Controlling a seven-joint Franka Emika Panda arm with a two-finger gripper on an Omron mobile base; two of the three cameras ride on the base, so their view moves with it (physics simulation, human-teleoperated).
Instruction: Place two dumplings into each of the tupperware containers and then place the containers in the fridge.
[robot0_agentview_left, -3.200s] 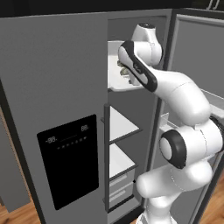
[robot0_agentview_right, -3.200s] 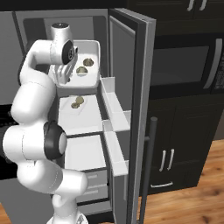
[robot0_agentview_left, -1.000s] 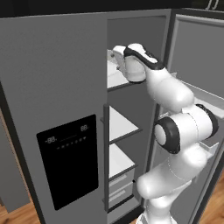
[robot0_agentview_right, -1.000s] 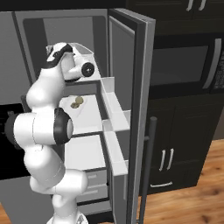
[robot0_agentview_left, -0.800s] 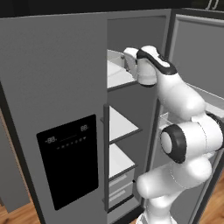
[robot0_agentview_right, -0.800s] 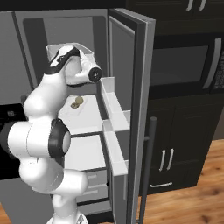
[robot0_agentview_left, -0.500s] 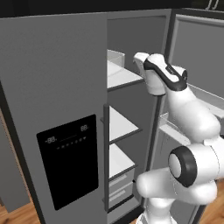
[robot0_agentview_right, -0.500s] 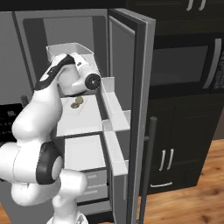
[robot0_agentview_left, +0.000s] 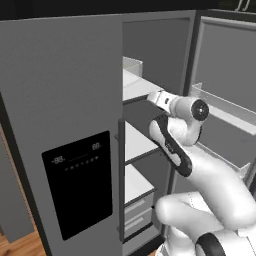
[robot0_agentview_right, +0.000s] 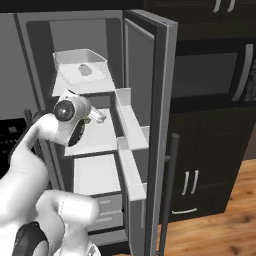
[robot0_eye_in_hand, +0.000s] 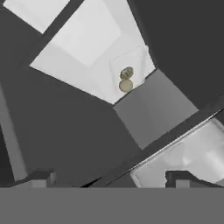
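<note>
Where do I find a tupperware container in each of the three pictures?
Left base view: tupperware container, a clear corner on the top shelf, upper middle.
Right base view: upper left, on the top shelf.
Hand view: upper right of centre, holding two dumplings; possibly a different container.
Shared landmark: the white shelves.

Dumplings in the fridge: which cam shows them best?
Hand view: two dumplings sit unobstructed in a tupperware container on a white shelf. Right base view shows a container with only a blurry grey patch inside; left base view shows just a container edge.
</note>
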